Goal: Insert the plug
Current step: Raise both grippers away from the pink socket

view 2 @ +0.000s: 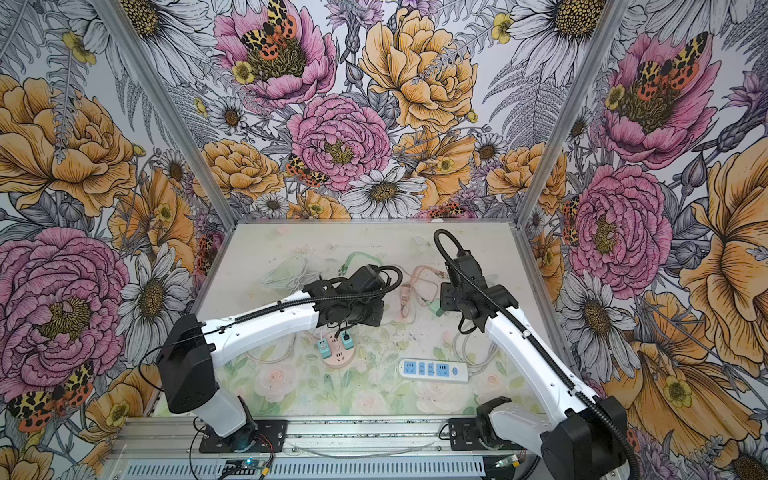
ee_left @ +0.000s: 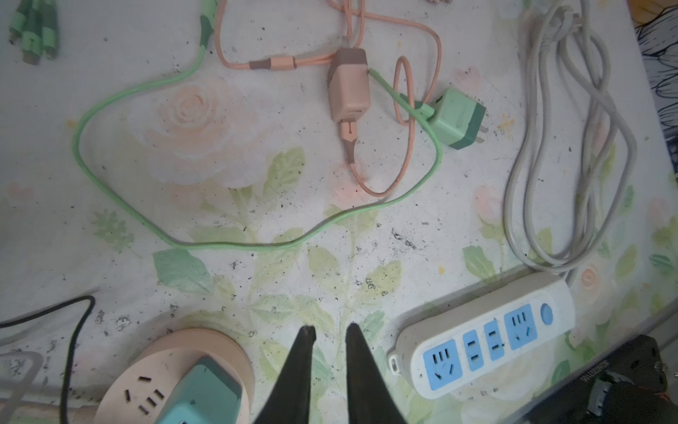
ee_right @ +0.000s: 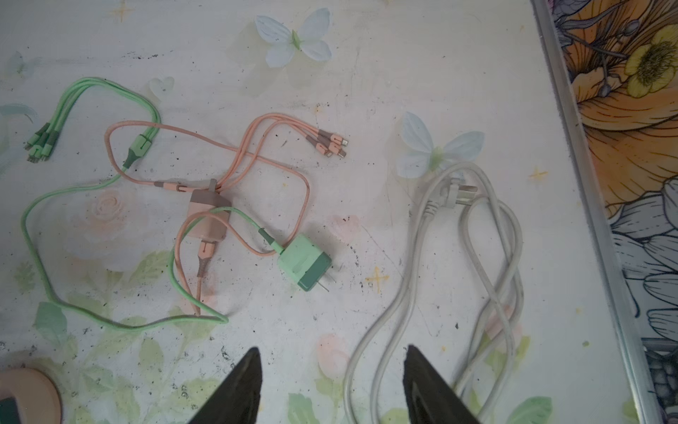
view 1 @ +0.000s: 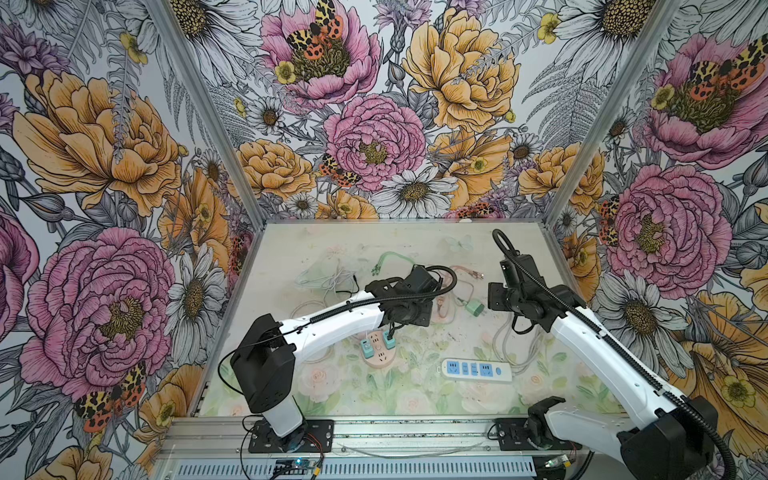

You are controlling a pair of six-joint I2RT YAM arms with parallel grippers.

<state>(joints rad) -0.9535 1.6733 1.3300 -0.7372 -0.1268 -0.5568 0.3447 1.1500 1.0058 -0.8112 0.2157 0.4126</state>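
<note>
On the left of the table (view 1: 415, 249), a round pink socket (view 1: 380, 359) is sitting with two teal plugs (view 1: 366, 348) pushed into it. The left gripper (ee_left: 328, 330) is hanging to the right of that socket. Its fingers are standing nearly together with only a narrow gap, and nothing is sitting between them. In the left wrist view one teal plug (ee_left: 201, 396) is lying just beside the fingers, not in their grip.

Further right, a white power strip (view 1: 476, 370) with blue outlets is lying flat. Behind it a pink charger (ee_left: 348, 88) and a green plug (view 1: 475, 308) are lying loose among tangled pink and green cables, the green plug's prongs pointing away from the pink charger.

The right gripper (ee_right: 332, 352) is hovering above the bare table with its fingers standing wide apart and holding nothing, a grey cord (ee_right: 411, 279) coiling just beside it.
</note>
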